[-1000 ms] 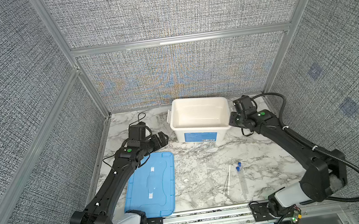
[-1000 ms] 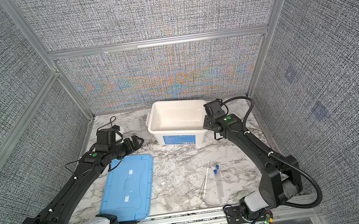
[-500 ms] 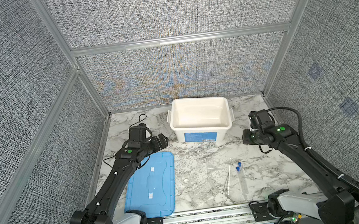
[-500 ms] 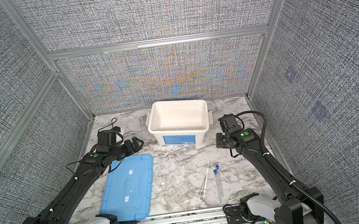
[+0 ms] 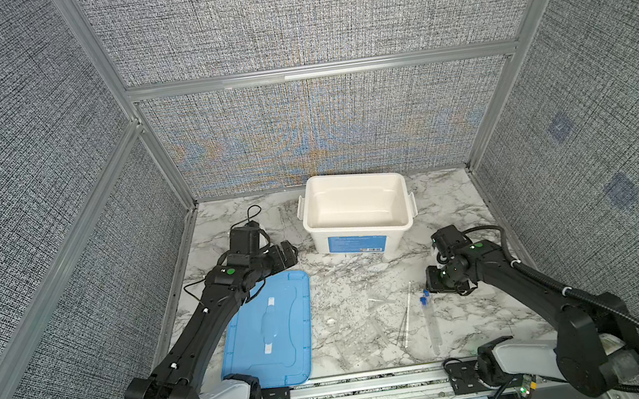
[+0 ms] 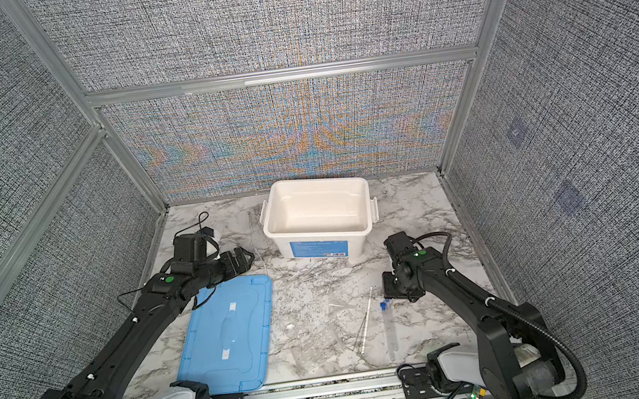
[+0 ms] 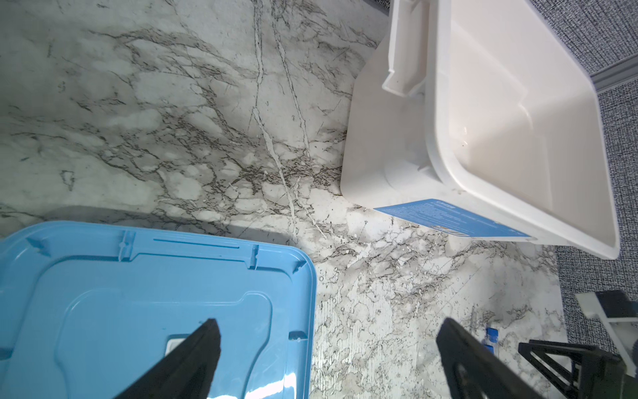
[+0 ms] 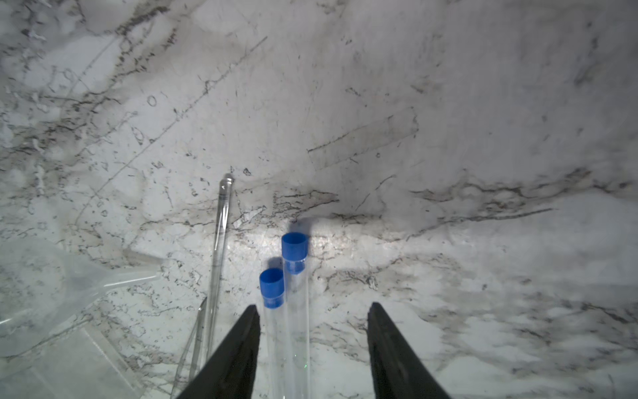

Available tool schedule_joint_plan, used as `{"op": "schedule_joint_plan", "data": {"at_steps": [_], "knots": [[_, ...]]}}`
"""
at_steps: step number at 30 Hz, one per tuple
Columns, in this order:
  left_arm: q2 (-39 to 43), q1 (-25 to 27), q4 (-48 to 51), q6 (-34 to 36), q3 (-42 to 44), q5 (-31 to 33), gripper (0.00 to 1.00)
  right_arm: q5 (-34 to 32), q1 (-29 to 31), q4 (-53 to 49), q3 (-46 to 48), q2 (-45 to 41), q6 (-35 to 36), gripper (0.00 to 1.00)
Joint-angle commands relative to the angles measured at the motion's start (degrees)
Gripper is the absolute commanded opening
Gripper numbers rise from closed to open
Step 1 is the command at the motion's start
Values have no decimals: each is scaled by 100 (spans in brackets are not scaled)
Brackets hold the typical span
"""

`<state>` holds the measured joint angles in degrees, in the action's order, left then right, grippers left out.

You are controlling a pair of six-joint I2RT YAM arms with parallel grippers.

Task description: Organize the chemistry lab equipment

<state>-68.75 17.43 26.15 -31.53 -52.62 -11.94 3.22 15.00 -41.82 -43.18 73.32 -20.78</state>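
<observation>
Right pincer (image 8: 314, 305) hangs half-open, empty, over two blue-capped test tubes (image 8: 296, 300) at five o'clock on the desk (image 5: 448, 200); left pincer (image 7: 329, 319) gapes wide, empty.

Both top views look steeply down from above the front edge of the table (image 5: 362, 279) toward its back edge, covering the whole surface. The left wrist view looks down at close range on the lid (image 7: 138, 293) and tub (image 7: 379, 155). The right wrist view looks down closer still on the capped tubes (image 8: 297, 328), which both top views also show.
</observation>
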Motion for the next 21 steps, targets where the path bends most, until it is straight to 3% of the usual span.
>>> {"op": "schedule_joint_plan", "data": {"at_steps": [1, 9, 15, 21], "knots": [[49, -12, 126, 68, 49, 96, 99, 214, 4, 404, 61, 178, -130, 50], [164, -7, 189, 127, 137, 210, 99, 172, 10, 631, 28, 560, -199, 44], [122, -12, 159, 104, 121, 177, 99, 119, 7, 670, 3, 839, -98, 32], [36, -11, 149, 99, 40, 96, 99, 87, 7, 762, -43, 955, -128, 27]]}}
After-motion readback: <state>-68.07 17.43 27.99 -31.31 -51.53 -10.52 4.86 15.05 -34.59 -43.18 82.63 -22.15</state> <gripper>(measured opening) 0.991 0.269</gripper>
